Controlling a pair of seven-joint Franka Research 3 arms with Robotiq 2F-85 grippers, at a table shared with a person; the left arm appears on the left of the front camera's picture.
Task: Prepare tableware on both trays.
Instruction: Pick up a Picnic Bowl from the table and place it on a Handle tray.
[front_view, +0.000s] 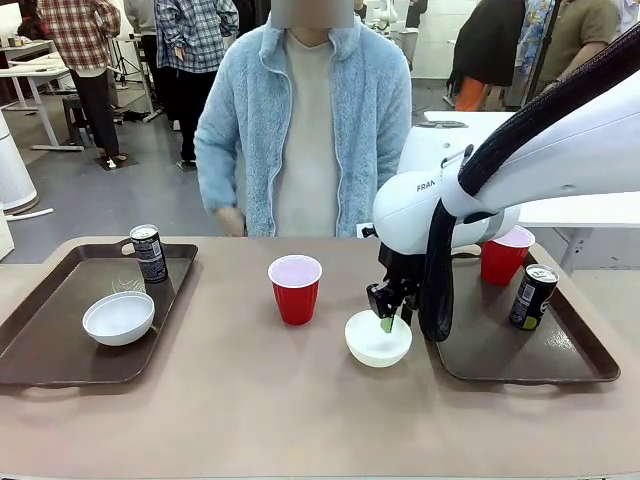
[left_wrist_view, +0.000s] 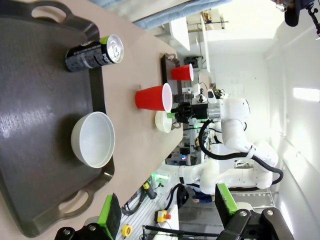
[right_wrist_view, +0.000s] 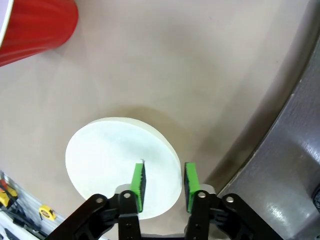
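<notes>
Beside the right tray, right gripper jaws narrow astride bowl rim, left gripper jaws wide

bright even light, soft shadow by the bowl, pale sheen on the tray (wide-angle bending at edges)

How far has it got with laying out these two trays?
About halfway. Done: the left tray holds a white bowl and a can; the right tray holds a red cup and another can. In hand: the right tool straddles the rim of the second bowl on the table, between the trays. Left: that bowl probably goes to the right tray, the middle cup to the left.
</notes>
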